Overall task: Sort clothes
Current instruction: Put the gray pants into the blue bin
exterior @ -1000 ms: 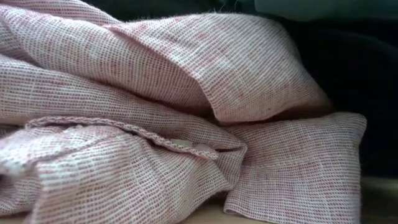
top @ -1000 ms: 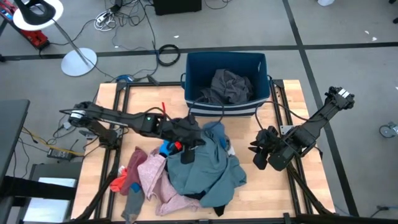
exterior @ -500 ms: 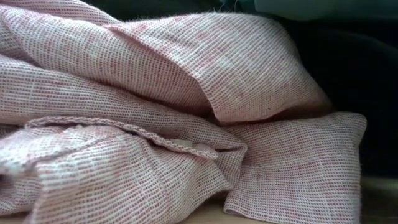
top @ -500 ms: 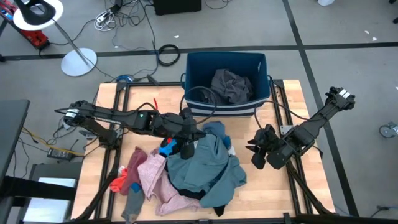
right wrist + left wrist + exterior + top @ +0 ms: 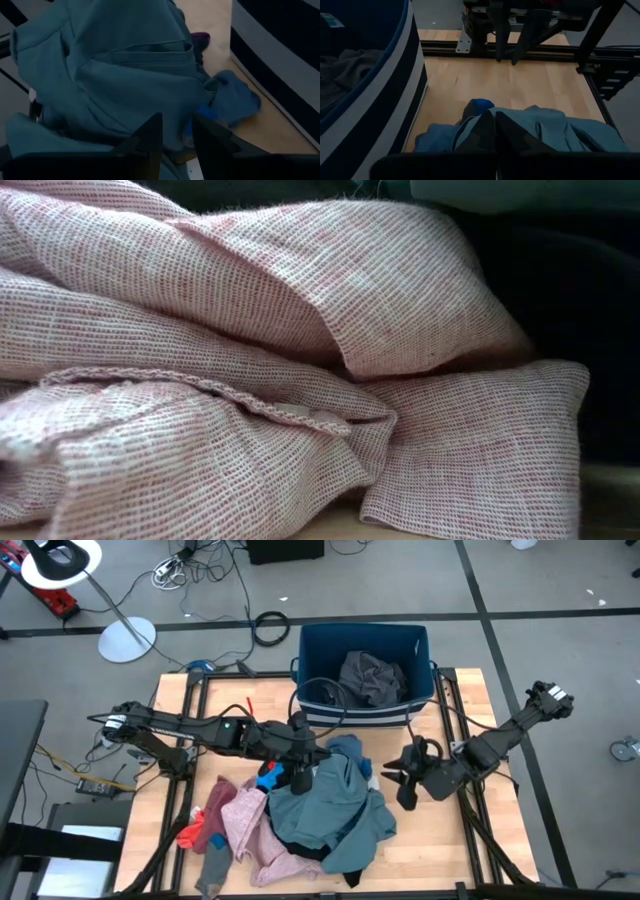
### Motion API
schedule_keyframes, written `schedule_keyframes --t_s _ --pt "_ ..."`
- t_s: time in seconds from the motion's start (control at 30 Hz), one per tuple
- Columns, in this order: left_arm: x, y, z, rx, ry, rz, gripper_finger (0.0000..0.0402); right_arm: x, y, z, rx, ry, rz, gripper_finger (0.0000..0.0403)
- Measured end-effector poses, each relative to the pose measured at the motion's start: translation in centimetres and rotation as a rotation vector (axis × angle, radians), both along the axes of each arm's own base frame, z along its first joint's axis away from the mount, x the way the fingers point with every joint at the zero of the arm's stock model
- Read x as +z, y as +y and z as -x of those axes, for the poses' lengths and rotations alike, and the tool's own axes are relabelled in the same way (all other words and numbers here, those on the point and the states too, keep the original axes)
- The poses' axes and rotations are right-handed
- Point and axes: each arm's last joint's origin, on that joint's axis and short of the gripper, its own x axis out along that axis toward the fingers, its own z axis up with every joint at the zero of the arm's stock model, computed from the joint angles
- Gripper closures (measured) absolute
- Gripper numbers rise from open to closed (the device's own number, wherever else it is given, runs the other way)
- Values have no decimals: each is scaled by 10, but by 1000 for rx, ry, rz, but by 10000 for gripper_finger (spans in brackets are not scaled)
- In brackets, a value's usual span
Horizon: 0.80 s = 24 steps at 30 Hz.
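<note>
Since the earlier frame the right end effector [image 5: 402, 780] has been brought nearer the teal-grey garment [image 5: 330, 805] on the counter [image 5: 430, 840], jaws partly open and empty. The left end effector [image 5: 297, 783] is clamped shut on that garment, so a lift toward the bin [image 5: 313, 650] is judged next.

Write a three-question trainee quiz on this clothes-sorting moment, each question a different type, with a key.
1. True or false: the dark blue bin already holds a dark grey garment.
2. Multiple choice: what is the left gripper shut on? A) the pink garment B) the teal-grey garment C) the bin's rim
3. Fill in: the right gripper is over bare table to the ____ of the pile, holding nothing.

Key: 1 true; 2 B; 3 right.
</note>
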Motion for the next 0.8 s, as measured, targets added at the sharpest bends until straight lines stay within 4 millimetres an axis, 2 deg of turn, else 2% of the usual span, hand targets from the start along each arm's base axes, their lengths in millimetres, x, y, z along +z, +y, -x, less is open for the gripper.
schedule_keyframes --t_s 0.3,0.6,0.8 --pt "4 1 -1 46 -38 -32 401 -1 -4 -3 -7 13 8 298" --pt "71 14 5 156 -188 -293 401 -3 -4 -6 -4 23 9 298" --pt "113 43 15 258 -281 -381 401 -3 -4 -6 -3 23 5 298"
